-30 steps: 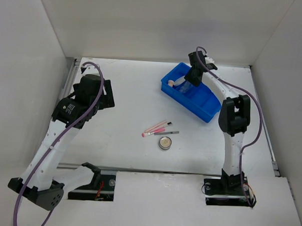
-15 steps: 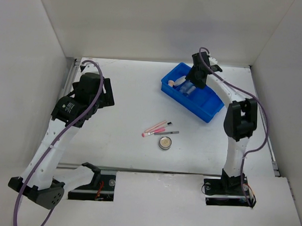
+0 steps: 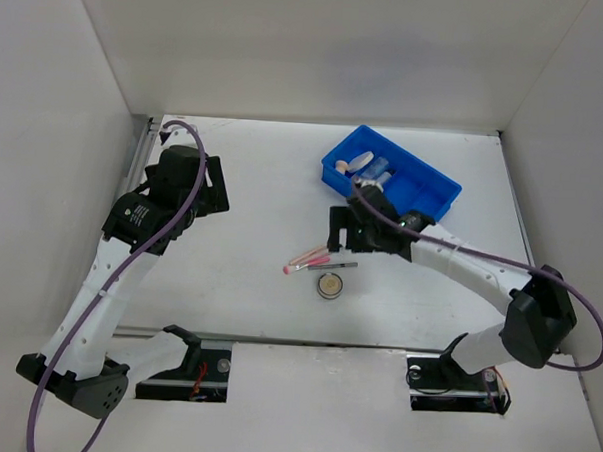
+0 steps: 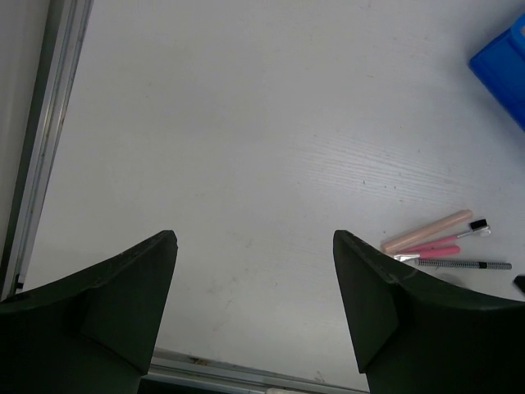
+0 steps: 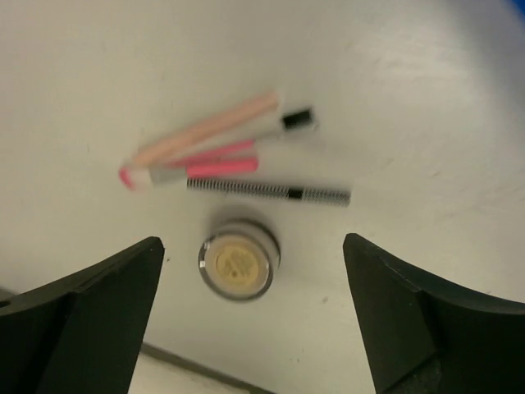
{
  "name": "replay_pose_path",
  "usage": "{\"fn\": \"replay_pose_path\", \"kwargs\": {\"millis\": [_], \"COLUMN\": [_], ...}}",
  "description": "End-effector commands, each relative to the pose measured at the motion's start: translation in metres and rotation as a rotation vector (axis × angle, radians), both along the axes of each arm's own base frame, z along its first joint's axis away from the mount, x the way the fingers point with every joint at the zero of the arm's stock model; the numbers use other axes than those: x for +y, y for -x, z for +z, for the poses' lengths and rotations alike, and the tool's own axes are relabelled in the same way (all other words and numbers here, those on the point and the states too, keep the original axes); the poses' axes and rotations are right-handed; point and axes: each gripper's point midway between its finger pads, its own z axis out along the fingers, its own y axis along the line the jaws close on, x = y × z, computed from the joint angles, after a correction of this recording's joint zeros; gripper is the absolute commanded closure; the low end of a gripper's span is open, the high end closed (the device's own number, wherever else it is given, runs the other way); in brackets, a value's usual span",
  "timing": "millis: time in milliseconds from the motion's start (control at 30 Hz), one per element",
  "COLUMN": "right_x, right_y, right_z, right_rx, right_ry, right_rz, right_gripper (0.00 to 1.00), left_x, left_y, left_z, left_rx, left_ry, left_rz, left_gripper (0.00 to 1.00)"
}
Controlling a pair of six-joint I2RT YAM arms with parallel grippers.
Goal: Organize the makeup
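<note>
Loose makeup lies mid-table: a beige stick [image 5: 209, 127], a pink stick [image 5: 215, 168], a thin dark pencil [image 5: 267, 190] and a round beige-centred compact [image 5: 239, 263]. From above I see the sticks [image 3: 310, 254], the pencil [image 3: 336, 266] and the compact [image 3: 329, 285] close together. My right gripper [image 5: 252, 240] hovers open over the compact, touching nothing, and appears in the top view [image 3: 334, 232] just behind the items. The beige puff [image 3: 340, 167] and clear vials [image 3: 370, 167] lie in the blue bin [image 3: 435, 189]. My left gripper [image 4: 254, 235] stands open and empty over bare table at the left [image 3: 221, 189].
The blue divided bin stands at the back right, its corner [image 4: 504, 70] showing in the left wrist view. A metal rail [image 4: 41, 139] runs along the table's left edge. White walls enclose the left, back and right sides.
My right arm has swung out of the blue bin, forward and left, to above the loose makeup, and its jaws have opened wide. The left arm has not moved.
</note>
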Motion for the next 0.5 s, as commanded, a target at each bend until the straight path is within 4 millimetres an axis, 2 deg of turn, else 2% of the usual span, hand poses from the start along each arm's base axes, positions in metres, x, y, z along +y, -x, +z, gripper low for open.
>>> {"fn": "replay_pose_path", "kwargs": {"millis": [0, 67, 233, 267, 333, 367, 467], "right_x": [0.022, 0.034, 0.057, 0.059, 0.062, 0.058, 0.052], "right_y": [0.048, 0.065, 0.092, 0.092, 0.086, 0.088, 0.082], "right_z": [-0.012, -0.021, -0.043, -0.054, -0.06, -0.074, -0.089], "right_rx": [0.055, 0.075, 0.122, 0.131, 0.121, 0.143, 0.152], "right_ry": [-0.025, -0.039, -0.024, 0.003, 0.034, 0.083, 0.134], "right_rz": [0.121, 0.166, 0.243, 0.244, 0.222, 0.219, 0.161], "right_gripper": [0.02, 0.0, 0.0, 0.0, 0.0, 0.0, 0.0], "left_x": [-0.002, -0.003, -0.004, -0.006, -0.009, -0.009, -0.01], "left_y": [0.001, 0.001, 0.005, 0.006, 0.007, 0.007, 0.007], "left_z": [0.004, 0.0, 0.001, -0.003, -0.003, -0.003, -0.004], "left_rx": [-0.019, -0.008, -0.015, -0.004, 0.0, 0.0, 0.003], "left_ry": [0.031, 0.032, 0.056, 0.068, 0.075, 0.075, 0.08], "left_rz": [0.004, -0.003, 0.001, -0.004, -0.013, -0.013, -0.02], "left_gripper": [0.26, 0.26, 0.26, 0.26, 0.26, 0.26, 0.26]}}
